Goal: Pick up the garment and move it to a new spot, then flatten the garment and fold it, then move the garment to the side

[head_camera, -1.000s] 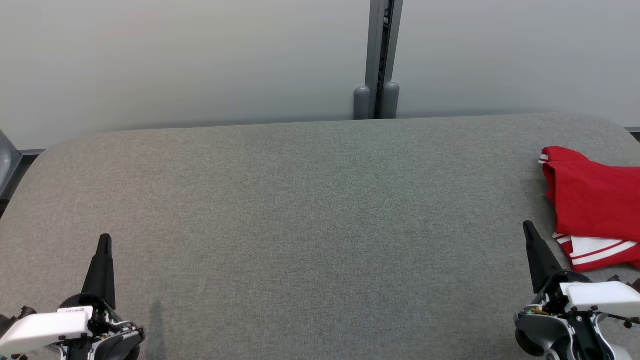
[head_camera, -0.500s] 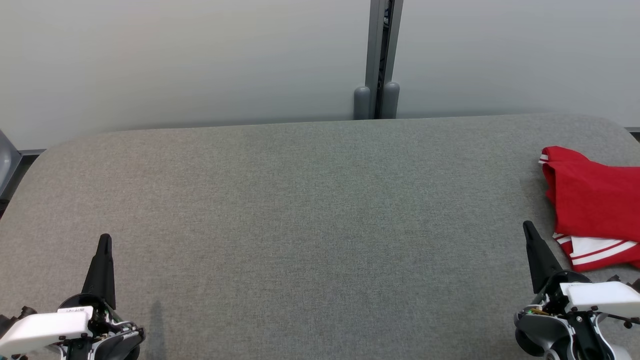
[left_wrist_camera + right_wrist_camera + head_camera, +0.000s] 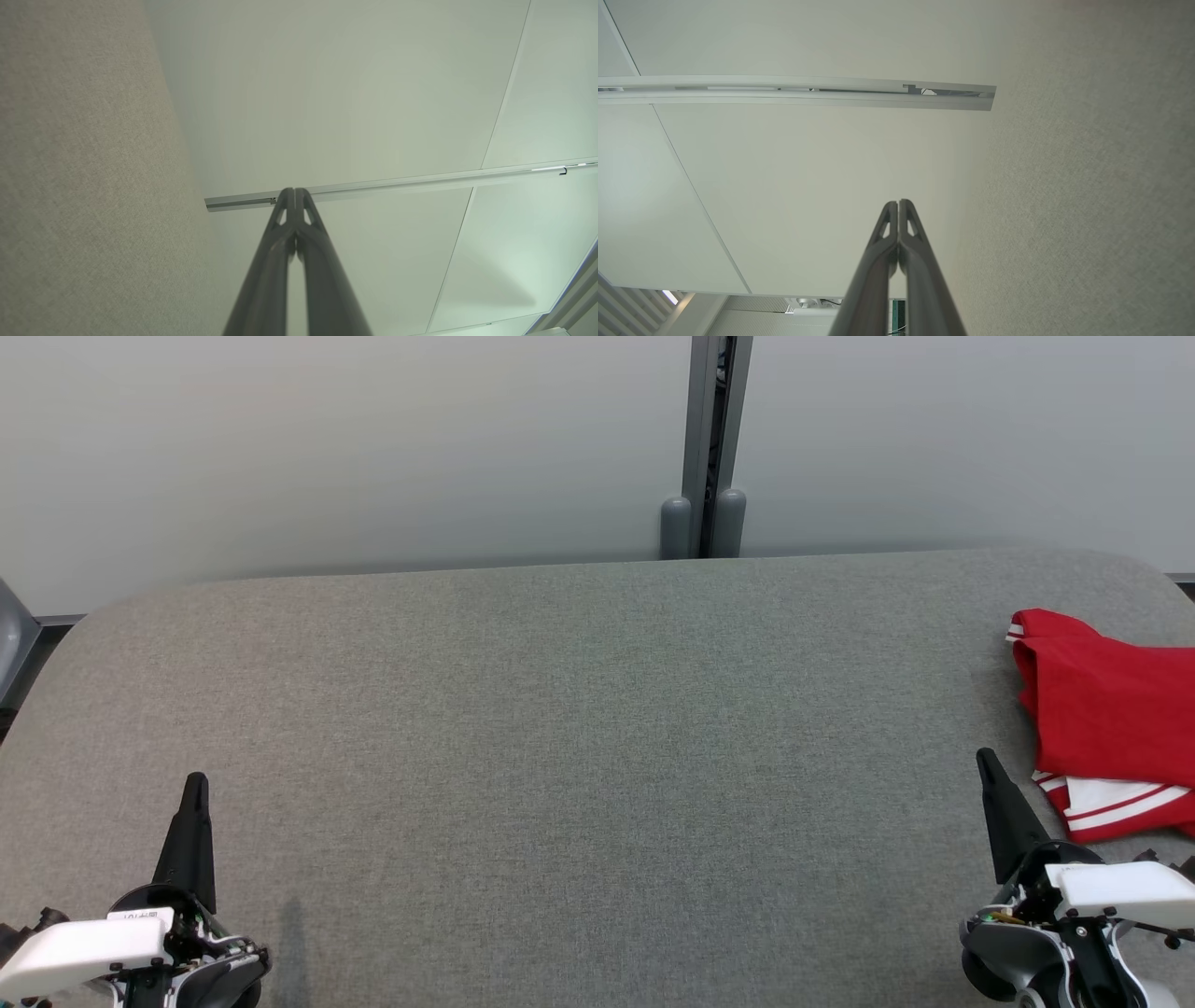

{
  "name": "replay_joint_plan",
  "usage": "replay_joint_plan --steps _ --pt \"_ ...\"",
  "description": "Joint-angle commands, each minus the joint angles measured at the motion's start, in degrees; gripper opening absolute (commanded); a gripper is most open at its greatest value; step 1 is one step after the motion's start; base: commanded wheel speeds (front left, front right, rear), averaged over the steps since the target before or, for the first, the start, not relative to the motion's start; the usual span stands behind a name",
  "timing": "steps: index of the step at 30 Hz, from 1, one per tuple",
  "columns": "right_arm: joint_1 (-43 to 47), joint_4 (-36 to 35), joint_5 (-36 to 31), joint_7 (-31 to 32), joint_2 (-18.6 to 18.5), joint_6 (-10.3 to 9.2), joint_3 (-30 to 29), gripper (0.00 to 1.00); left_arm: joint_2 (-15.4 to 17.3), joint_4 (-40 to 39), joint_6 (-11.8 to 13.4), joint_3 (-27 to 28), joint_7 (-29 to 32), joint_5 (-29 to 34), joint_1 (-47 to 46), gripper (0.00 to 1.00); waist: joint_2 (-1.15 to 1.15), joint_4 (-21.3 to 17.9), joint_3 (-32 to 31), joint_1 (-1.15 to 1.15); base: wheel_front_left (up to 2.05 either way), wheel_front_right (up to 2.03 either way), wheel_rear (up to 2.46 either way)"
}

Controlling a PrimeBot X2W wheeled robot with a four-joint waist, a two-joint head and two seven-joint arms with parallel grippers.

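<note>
A folded red garment with white striped trim lies at the right edge of the grey fabric table, partly cut off by the head view's border. My right gripper sits at the lower right, just left of the garment's striped corner and apart from it, fingers pressed together and empty. Far across the table at the lower left, my left gripper is also shut with nothing held. Both point away from me over the table.
Pale wall panels rise behind the table, joined by a grey vertical post with two rounded feet. The table's corners are rounded. A grey object shows past the left edge.
</note>
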Motion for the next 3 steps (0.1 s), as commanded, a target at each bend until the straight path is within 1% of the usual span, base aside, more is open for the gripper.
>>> replay_joint_plan --steps 1,3 --pt "-0.6 0.1 0.2 0.2 -0.5 0.00 0.1 0.00 0.1 0.1 -0.2 0.3 0.1 0.2 -0.7 0.00 0.00 0.0 0.0 0.00 0.00 0.00 0.00" --pt "-0.6 0.1 0.2 0.2 -0.5 0.00 0.1 0.00 0.1 0.1 -0.2 0.3 0.1 0.2 -0.7 0.00 0.00 0.0 0.0 0.00 0.00 0.00 0.00"
